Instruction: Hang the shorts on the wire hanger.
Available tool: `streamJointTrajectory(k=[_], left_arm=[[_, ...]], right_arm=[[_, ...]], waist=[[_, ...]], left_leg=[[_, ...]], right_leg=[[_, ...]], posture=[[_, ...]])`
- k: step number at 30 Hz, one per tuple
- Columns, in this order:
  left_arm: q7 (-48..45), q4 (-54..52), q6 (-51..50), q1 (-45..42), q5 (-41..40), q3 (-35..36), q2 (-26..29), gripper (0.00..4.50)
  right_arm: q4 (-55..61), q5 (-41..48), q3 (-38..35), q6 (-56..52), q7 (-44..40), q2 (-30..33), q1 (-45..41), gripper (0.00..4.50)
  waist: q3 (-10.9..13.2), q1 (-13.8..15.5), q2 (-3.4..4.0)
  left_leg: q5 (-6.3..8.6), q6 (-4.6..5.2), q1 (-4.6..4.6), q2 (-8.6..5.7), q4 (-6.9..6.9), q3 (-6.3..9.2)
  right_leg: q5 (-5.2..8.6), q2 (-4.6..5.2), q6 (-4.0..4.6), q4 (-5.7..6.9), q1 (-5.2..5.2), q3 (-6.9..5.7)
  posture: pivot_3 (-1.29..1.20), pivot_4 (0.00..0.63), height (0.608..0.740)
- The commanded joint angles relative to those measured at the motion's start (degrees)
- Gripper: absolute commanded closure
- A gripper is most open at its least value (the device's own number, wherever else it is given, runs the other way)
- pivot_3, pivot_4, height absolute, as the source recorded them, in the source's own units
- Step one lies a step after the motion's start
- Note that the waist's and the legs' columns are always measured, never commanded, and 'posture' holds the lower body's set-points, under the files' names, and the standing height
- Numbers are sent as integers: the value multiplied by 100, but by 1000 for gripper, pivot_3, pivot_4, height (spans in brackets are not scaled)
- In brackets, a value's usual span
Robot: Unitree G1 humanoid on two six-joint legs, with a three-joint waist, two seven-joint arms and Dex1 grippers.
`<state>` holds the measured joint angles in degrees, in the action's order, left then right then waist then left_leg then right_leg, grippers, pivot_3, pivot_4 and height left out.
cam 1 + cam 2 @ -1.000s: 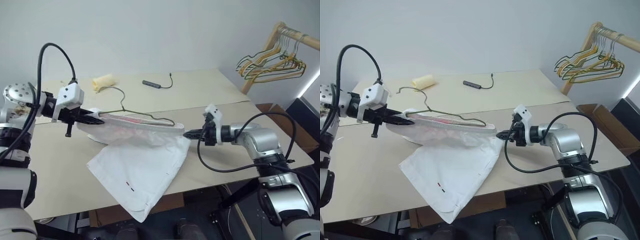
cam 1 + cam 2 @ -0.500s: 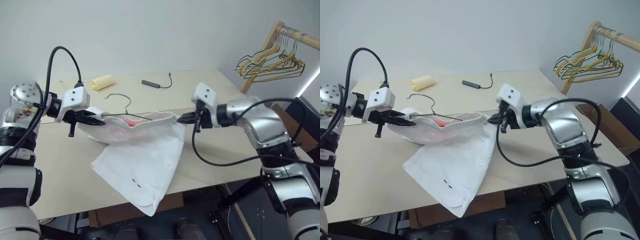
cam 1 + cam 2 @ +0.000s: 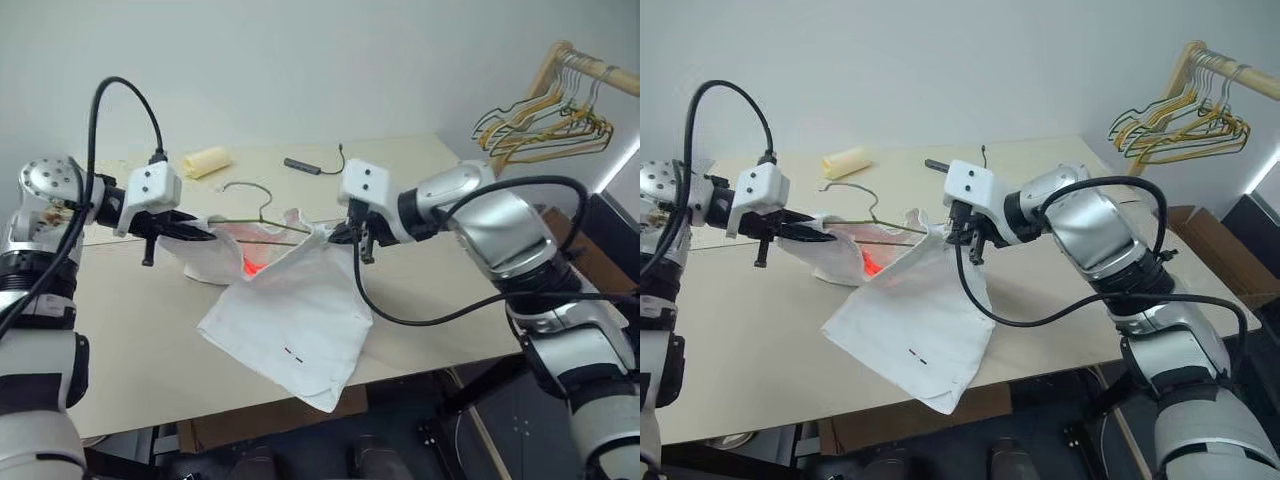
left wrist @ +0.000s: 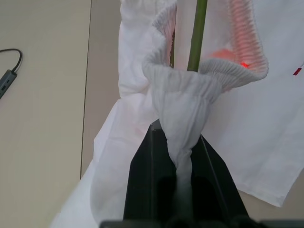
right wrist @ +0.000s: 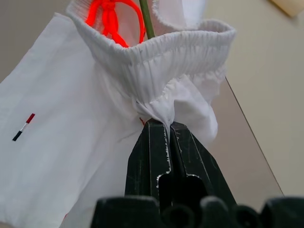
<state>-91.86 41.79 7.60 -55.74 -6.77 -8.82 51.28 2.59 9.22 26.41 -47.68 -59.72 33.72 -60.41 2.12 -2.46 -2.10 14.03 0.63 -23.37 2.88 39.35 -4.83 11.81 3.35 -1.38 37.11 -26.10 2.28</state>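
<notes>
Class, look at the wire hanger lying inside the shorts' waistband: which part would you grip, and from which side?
Grip the wire hanger by its hook, from above on the far side: it rises bare above the shorts, whose waistband wraps the lower bar.

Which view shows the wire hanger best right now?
The left eye view: the wire hanger shows its hook and a wire running into the shorts. The right eye view shows much the same. Each wrist view shows a short green stretch inside the waistband.
</notes>
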Motion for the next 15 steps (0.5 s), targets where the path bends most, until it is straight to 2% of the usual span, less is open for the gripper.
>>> streamJointTrajectory(k=[1,3,9,15], left_arm=[[-33,-206,24,35,-90,201,49,4500],[-29,-235,37,79,-57,208,55,4500],[22,-253,51,85,-33,231,28,4500],[39,-251,54,55,-37,251,-23,4500]], right_arm=[[-137,-245,-141,389,219,-83,-77,4234],[-223,-328,-148,469,300,-132,-60,3865],[-56,-243,-244,646,80,-105,26,1880],[45,-196,-189,870,-286,20,195,1880]], waist=[[0,0,0],[0,-1,0],[0,1,0],[0,1,0]], left_leg=[[0,0,0,0,0,0],[0,0,1,0,0,0],[0,0,-3,0,1,1],[0,0,0,0,1,1]], right_leg=[[0,0,0,1,0,0],[0,-1,0,2,0,0],[-1,0,1,-1,0,0],[-1,0,1,1,1,0]], posture=[[36,0,740],[35,0,740],[27,0,740],[24,0,740]])
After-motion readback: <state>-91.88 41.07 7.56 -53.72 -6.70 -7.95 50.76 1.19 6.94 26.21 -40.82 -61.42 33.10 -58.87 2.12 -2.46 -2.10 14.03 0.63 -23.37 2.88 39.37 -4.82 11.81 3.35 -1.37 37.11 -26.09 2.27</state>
